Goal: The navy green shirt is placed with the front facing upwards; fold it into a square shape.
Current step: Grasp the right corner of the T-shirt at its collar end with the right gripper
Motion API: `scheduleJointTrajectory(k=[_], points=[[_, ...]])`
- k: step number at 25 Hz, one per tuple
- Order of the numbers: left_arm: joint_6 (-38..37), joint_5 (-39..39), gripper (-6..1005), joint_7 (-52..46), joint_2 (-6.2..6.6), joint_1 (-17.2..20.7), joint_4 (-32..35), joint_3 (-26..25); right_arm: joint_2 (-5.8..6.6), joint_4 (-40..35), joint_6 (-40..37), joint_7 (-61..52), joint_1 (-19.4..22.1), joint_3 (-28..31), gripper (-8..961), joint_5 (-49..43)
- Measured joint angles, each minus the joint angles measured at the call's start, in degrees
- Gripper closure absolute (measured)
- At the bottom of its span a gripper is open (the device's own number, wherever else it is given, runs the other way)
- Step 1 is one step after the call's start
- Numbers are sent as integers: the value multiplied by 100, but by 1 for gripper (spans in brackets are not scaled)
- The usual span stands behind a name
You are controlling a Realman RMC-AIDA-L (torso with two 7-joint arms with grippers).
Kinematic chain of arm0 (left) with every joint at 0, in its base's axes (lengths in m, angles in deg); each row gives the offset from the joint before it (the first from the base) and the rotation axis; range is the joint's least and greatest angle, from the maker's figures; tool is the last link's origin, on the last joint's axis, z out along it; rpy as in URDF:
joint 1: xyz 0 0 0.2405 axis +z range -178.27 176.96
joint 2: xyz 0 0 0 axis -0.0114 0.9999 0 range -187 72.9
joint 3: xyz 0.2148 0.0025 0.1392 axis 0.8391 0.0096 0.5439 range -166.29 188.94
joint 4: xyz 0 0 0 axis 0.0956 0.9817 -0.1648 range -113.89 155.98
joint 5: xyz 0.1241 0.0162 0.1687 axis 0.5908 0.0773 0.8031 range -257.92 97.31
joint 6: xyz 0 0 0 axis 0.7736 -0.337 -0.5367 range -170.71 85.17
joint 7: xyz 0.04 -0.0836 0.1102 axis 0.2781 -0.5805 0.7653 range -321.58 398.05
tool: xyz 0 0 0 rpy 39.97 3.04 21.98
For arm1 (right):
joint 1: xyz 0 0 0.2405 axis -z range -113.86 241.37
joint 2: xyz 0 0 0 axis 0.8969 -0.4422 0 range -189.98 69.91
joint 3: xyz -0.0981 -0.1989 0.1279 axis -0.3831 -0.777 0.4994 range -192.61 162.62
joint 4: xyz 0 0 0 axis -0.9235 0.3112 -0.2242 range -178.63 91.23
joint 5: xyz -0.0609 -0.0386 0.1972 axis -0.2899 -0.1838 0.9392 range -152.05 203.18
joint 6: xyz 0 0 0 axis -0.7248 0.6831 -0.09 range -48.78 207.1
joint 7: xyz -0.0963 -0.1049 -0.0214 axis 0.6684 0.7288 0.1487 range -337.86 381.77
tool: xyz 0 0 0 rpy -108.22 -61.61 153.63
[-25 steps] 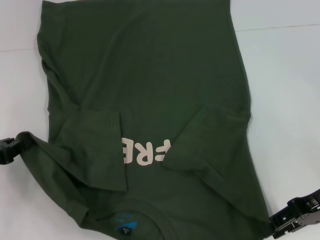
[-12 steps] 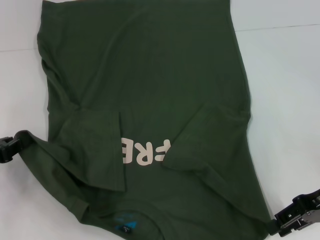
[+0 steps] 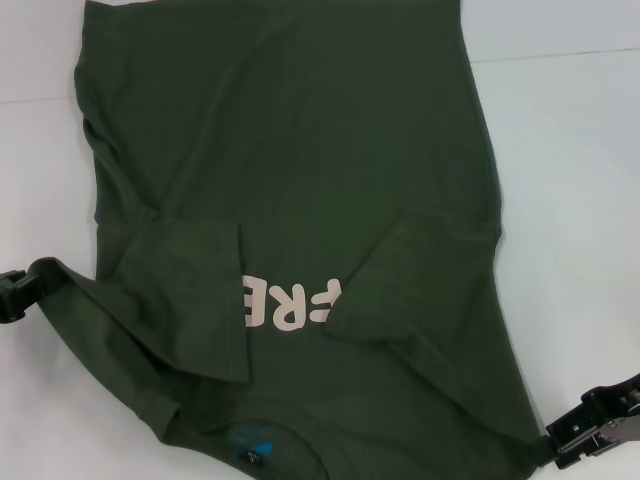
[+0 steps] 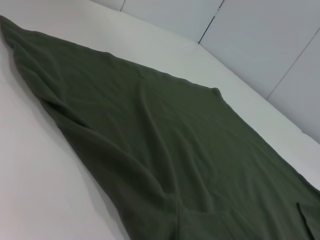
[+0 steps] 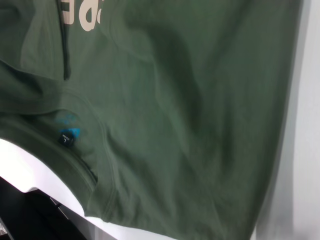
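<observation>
The navy green shirt [image 3: 300, 150] lies front up on the white table, collar toward me, with part of its pale lettering [image 3: 290, 303] showing between two sleeves folded inward. Its blue neck label [image 3: 250, 447] sits at the near edge. My left gripper [image 3: 22, 290] is at the shirt's near left shoulder corner, shut on the cloth, which is drawn out toward it. My right gripper [image 3: 560, 447] is shut on the near right shoulder corner. The left wrist view shows the shirt [image 4: 175, 150] stretching away. In the right wrist view the shirt [image 5: 190, 100] lies short of the table edge, its label [image 5: 67, 136] showing.
White table [image 3: 570, 150] surrounds the shirt on the left and right. The shirt's hem end runs out of the head view at the far side. A seam line crosses the table at the far right.
The left gripper has drawn its corner slightly further left. The right gripper has stayed about where it was with its corner. The shirt body has hardly moved.
</observation>
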Motion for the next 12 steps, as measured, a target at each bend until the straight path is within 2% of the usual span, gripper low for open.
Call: scheduleJointTrajectory(k=[12], points=[[-6, -3, 950, 4, 5, 0, 0, 0, -25, 53, 38, 23, -23, -70, 560, -6]])
